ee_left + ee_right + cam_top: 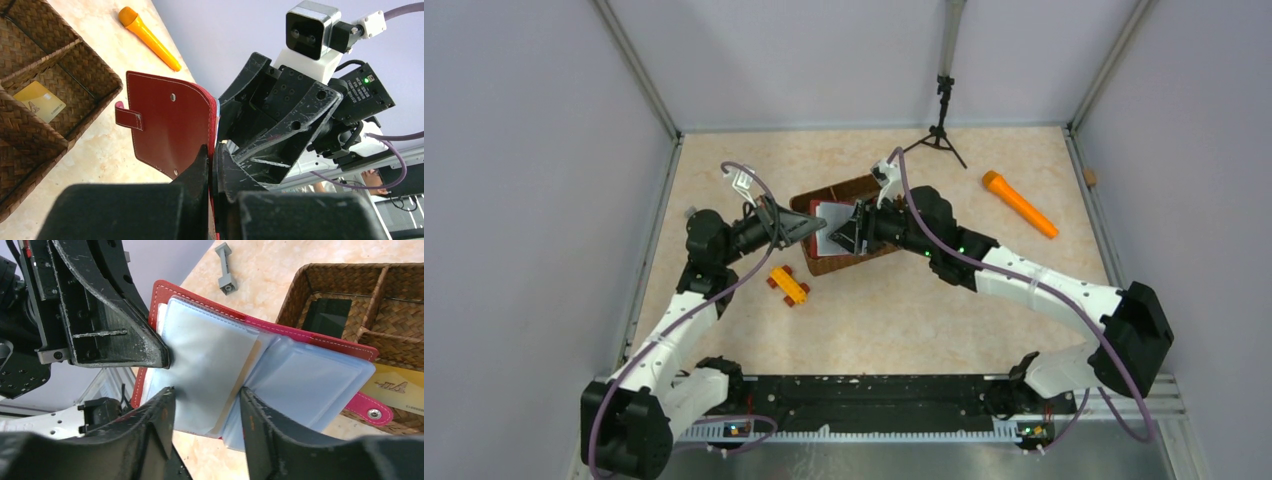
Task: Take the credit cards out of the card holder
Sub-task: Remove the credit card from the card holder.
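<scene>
The dark red card holder (829, 222) is held open in the air above the wicker basket (844, 190). My left gripper (212, 155) is shut on its red cover (170, 120). In the right wrist view its pale blue inner pockets (210, 360) fan out. My right gripper (207, 395) is open, its fingers either side of one blue pocket leaf. Two credit cards lie in the basket (295, 290): a tan-gold card (395, 386) in one compartment and a black card (327, 315) in another. The gold card (39, 101) also shows in the left wrist view.
An orange-yellow toy block car (788, 285) lies on the table just in front of the basket. An orange marker-like stick (1019, 203) lies at the back right. A small black tripod (941, 120) stands at the back wall. A grey block piece (225, 269) lies near the basket.
</scene>
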Action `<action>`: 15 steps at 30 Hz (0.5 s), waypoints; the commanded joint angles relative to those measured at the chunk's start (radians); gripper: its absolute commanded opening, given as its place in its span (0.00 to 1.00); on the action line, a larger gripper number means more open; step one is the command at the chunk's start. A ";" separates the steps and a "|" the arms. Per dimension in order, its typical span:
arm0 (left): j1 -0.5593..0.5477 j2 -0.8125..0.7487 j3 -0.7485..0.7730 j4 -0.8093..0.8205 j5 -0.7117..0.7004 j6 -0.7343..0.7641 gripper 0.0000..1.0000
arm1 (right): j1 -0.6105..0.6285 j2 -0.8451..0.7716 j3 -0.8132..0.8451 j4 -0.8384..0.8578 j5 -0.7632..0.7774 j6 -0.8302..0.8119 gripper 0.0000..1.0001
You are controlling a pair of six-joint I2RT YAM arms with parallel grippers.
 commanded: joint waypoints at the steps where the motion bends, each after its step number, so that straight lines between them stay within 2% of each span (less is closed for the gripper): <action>1: -0.011 -0.008 -0.005 0.188 0.012 -0.074 0.00 | 0.033 0.018 0.051 -0.002 -0.014 -0.014 0.46; 7: -0.011 -0.004 -0.008 0.202 0.022 -0.084 0.00 | 0.032 0.003 0.042 -0.005 0.021 -0.011 0.19; 9: -0.011 -0.005 -0.007 0.197 0.022 -0.083 0.07 | 0.033 -0.007 0.036 -0.020 0.049 -0.008 0.11; 12: -0.011 -0.006 -0.007 0.189 0.024 -0.080 0.14 | 0.032 -0.023 0.023 -0.030 0.083 -0.007 0.03; 15: -0.011 -0.002 -0.008 0.186 0.028 -0.080 0.17 | 0.031 -0.039 0.010 -0.024 0.096 0.000 0.00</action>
